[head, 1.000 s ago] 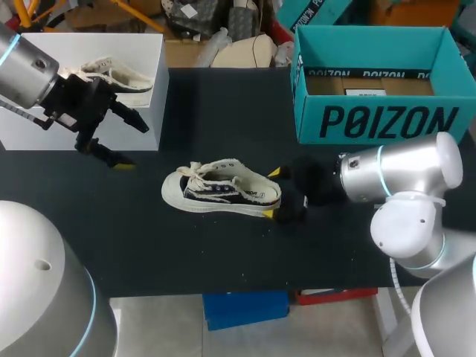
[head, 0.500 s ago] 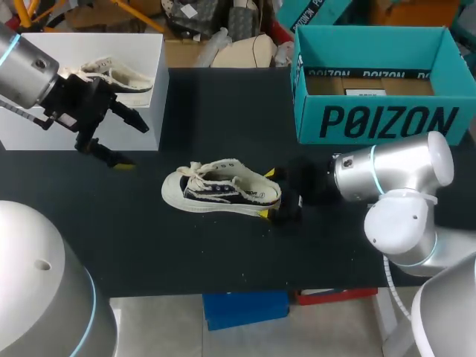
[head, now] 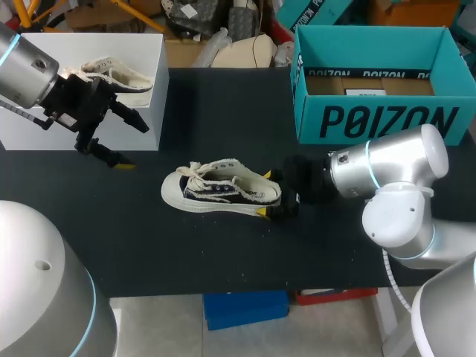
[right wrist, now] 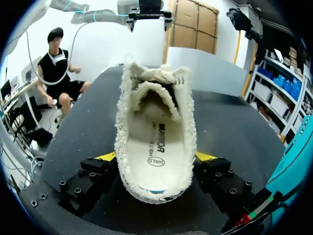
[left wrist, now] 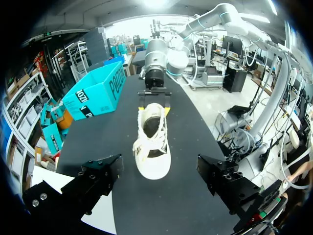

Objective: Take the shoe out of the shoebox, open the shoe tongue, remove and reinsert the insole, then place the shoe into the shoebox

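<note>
Since the earlier frame, the right gripper [head: 271,195] has been advanced leftward over the black table [head: 223,253], so that the heel of the cream-and-dark canvas lace-up shoe [head: 222,190] is now flanked by its spread fingers. Whether the yellow tips press the heel cannot be told. The shoe is set on its sole mid-table, toe leftward, well apart from the open teal cardboard shoebox [head: 379,123] at far right. The left gripper [head: 134,145] is held wide open and empty beside the white box [head: 30,137] at far left.
</note>
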`<state>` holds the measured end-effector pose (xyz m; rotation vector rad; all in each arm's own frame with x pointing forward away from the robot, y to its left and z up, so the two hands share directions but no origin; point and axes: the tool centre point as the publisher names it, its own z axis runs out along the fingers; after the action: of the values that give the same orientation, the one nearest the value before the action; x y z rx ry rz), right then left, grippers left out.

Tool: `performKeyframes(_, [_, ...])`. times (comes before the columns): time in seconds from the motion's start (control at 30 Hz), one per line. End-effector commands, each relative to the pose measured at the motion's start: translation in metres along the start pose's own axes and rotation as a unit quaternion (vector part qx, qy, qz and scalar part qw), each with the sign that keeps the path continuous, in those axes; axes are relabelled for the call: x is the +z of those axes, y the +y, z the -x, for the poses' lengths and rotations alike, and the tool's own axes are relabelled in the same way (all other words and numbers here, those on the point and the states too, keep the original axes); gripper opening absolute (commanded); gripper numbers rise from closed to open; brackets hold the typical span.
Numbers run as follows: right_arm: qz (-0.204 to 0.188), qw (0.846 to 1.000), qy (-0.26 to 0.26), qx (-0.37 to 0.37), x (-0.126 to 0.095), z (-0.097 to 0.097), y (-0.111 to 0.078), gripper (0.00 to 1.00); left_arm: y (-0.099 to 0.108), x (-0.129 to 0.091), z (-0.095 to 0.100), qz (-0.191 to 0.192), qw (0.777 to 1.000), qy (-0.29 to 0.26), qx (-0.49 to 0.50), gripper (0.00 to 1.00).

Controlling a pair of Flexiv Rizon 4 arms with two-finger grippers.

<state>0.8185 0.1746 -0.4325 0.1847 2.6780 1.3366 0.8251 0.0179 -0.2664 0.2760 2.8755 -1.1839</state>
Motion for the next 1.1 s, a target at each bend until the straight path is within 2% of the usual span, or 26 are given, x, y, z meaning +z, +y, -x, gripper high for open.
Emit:
performKeyframes(0.03, [-0.001,1.000,0.001,0.001,0.001,0.001,0.000,0.00,0.000,0.001,-0.001,0.000,1.000,-0.002,0.001,1.00])
performKeyframes(0.2, [-0.001,1.000,0.001,0.001,0.001,0.001,0.000,0.00,0.000,0.001,-0.001,0.000,1.000,-0.002,0.001,1.00])
performKeyframes(0.37, [-0.001,1.000,0.001,0.001,0.001,0.001,0.000,0.00,-0.026,-0.001,-0.003,0.023,1.000,-0.014,0.007,1.00])
performKeyframes(0.43, [-0.001,1.000,0.001,0.001,0.001,0.001,0.000,0.00,-0.036,0.003,-0.006,0.052,0.997,-0.044,-0.035,1.00])
performKeyframes(0.63, [-0.001,1.000,0.001,0.001,0.001,0.001,0.000,0.00,-0.049,0.010,-0.011,0.090,0.969,-0.102,-0.206,1.00])
performKeyframes(0.77, [-0.001,1.000,0.001,0.001,0.001,0.001,0.000,0.00,-0.051,0.018,-0.013,0.088,0.950,-0.102,-0.282,1.00])
performKeyframes(0.8, [-0.001,1.000,0.001,0.001,0.001,0.001,0.000,0.00,-0.052,0.020,-0.014,0.070,0.953,-0.087,-0.283,1.00])
performKeyframes(1.1, [-0.001,1.000,0.001,0.001,0.001,0.001,0.000,0.00,-0.052,0.020,-0.014,0.070,0.953,-0.087,-0.283,1.00])
